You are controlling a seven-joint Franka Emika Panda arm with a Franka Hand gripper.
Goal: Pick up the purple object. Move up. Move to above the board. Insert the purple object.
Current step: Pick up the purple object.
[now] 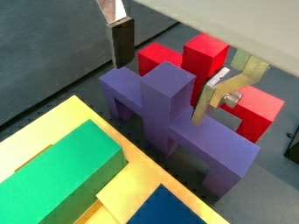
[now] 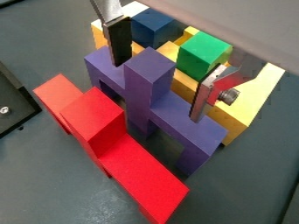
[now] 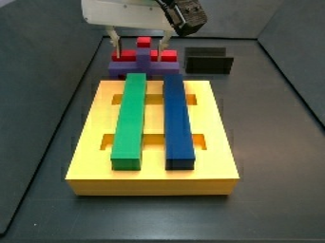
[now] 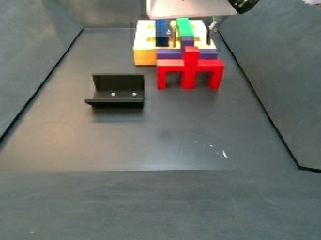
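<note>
Wrist views show the released claw (image 2: 162, 70) straddling the purple object (image 2: 149, 98), red piece (image 2: 107, 144) alongside.

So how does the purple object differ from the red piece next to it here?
The purple object sits between the gripper fingers; the red piece has nothing around it. Purple lies against the board; red lies on purple's far side, away from the board. Both share a blocky cross shape and rest on the floor.
</note>
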